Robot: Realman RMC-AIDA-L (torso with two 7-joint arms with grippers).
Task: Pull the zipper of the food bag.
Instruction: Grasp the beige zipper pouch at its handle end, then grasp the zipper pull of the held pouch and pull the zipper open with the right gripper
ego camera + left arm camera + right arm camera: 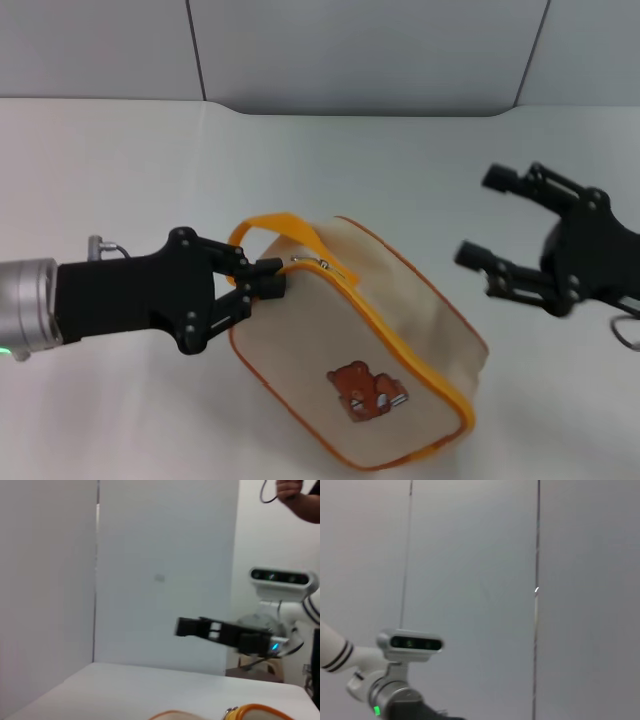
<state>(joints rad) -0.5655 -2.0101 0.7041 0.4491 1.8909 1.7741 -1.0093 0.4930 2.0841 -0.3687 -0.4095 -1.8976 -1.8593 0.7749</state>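
Because the food bag is soft canvas lying tilted on the table, it will likely give when tugged. Left gripper pinches narrowly at its orange-trimmed corner beside the zipper; the silver tab is not the hold. Right gripper hangs wide open, well apart.

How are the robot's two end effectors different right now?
The left end effector is pinched on the corner of the food bag, near the zipper and the orange handle; the right end effector touches nothing and hangs off to the bag's side. The left one's fingers are squeezed together; the right one's are spread wide apart. Both are black and hang above the white table.
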